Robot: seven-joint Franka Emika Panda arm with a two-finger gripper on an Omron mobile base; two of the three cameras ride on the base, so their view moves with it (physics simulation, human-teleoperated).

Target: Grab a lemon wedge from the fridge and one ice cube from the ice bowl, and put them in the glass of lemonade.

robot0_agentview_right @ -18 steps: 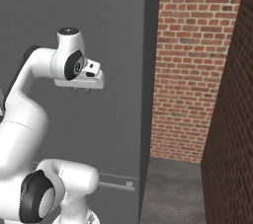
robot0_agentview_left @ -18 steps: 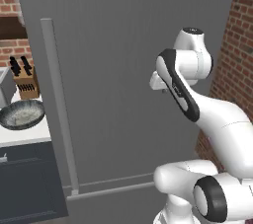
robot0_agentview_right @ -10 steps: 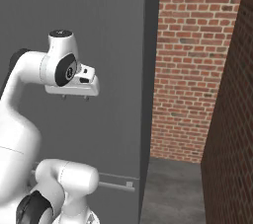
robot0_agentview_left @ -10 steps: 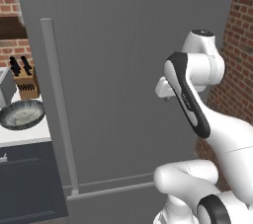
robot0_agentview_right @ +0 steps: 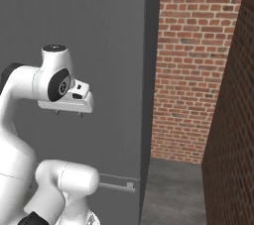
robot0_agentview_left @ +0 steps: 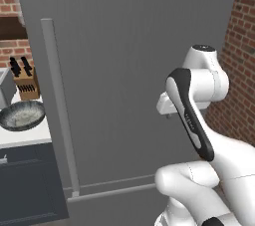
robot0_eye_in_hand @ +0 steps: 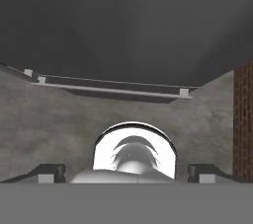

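Fridge [robot0_agentview_left: 129, 56] shut, its dark grey door across most of both base views, pale bar handle [robot0_agentview_left: 60, 105] vertical on the door's left side. Ice bowl [robot0_agentview_left: 21, 115] on the white counter [robot0_agentview_left: 25, 138] left of the fridge, speckled whitish contents visible. Knife block [robot0_agentview_left: 25, 78] behind it against the brick wall [robot0_agentview_right: 193, 65]. Arm folded close in front of the door, hand pointing down toward the floor. Gripper [robot0_eye_in_hand: 126, 172] empty, jaws spread wide: two dark fingertips [robot0_eye_in_hand: 47, 172] sit far apart at the bottom corners of the hand view. That view looks down at the grey floor [robot0_eye_in_hand: 59, 124] and the fridge's bottom edge. More brick right of the fridge, with a narrow gap of floor.
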